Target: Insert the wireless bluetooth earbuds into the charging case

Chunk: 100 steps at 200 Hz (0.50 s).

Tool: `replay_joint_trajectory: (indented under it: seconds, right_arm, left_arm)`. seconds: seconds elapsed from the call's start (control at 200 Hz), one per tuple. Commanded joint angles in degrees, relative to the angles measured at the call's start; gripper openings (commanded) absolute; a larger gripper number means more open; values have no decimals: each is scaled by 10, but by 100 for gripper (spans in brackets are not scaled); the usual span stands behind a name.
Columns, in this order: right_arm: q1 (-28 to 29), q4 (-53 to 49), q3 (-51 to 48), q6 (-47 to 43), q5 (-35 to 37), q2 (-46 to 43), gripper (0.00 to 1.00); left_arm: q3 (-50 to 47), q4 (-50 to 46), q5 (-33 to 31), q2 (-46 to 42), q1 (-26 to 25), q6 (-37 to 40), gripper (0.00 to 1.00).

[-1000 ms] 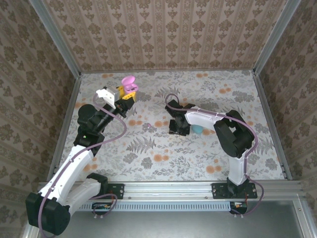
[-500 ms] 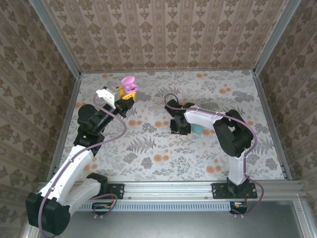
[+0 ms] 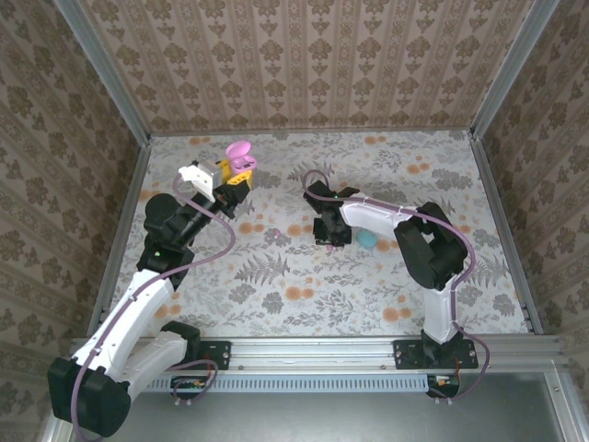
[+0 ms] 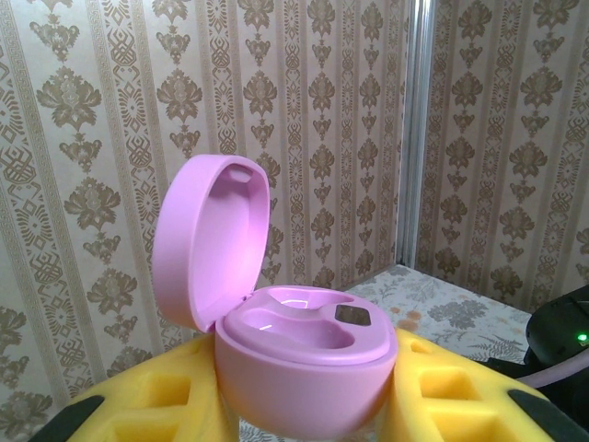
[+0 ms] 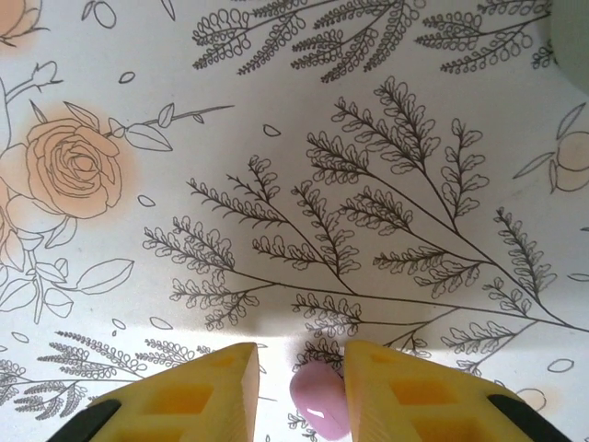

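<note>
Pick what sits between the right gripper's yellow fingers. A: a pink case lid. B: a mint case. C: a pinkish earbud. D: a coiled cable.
C: the right wrist view shows a pinkish earbud lying on the floral table in the gap of the right gripper.

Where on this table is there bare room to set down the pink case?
The table is bare at its far right corner, between back wall and right arm, and in the near middle between both arms. Crowded: around the right pincer, straddling a pink earbud beside the blue case.
</note>
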Motion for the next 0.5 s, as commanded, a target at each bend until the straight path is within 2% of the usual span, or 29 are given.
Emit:
replay_joint_trajectory:
  seconds: [0.0, 0.295, 0.495]
  right_arm:
    - [-2, -28, 14, -11, 8, 14, 33]
    - [-1, -57, 32, -52, 15, 28, 33]
    - [-1, -63, 33, -65, 15, 29, 30]
  left_arm:
    - [-3, 11, 4, -2, 4, 2, 34]
    - [-2, 14, 6, 0, 4, -1, 34]
    - [0, 15, 5, 1, 4, -2, 34]
